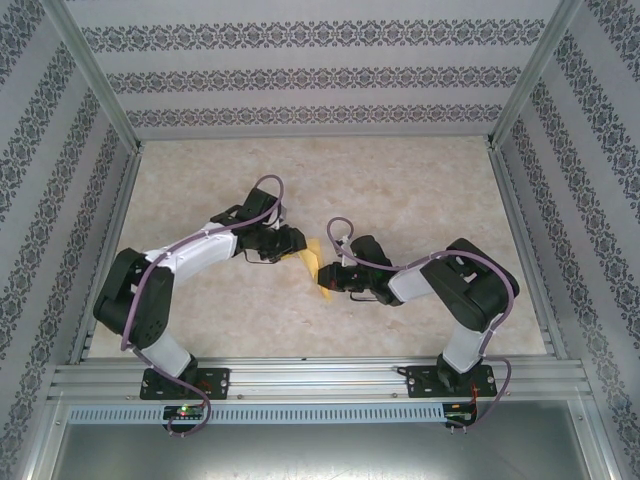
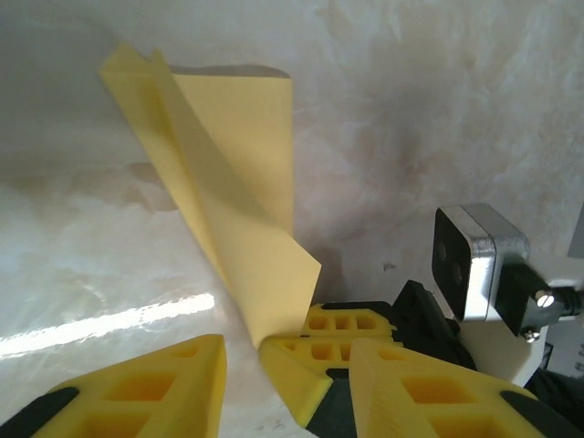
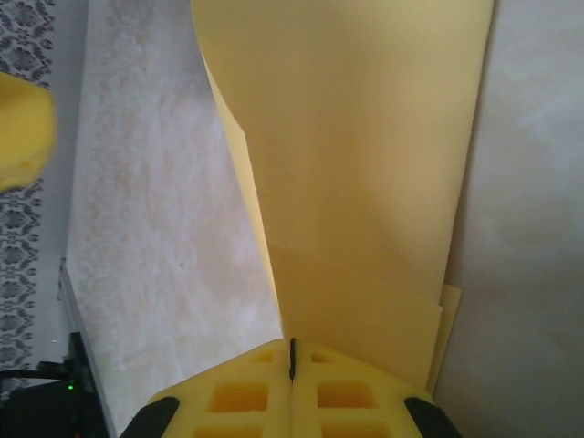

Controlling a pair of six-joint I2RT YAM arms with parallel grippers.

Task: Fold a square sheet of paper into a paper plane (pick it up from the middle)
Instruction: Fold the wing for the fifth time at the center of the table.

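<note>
While my right gripper [image 3: 292, 354] pinches the folded yellow sheet [image 3: 365, 164], my left gripper [image 1: 297, 243] half-parted just beside it, gripping nothing

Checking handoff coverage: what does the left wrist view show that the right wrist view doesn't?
Left wrist: the left gripper with its jaws apart, the right arm's wrist camera, and the diagonal folded flap and top corners of the yellow paper sheet. Right wrist: the right gripper shut tight on the sheet's lower edge, plus the patterned wall. Both: the sheet standing up from the right gripper's pinch, over the marble-look table.
</note>
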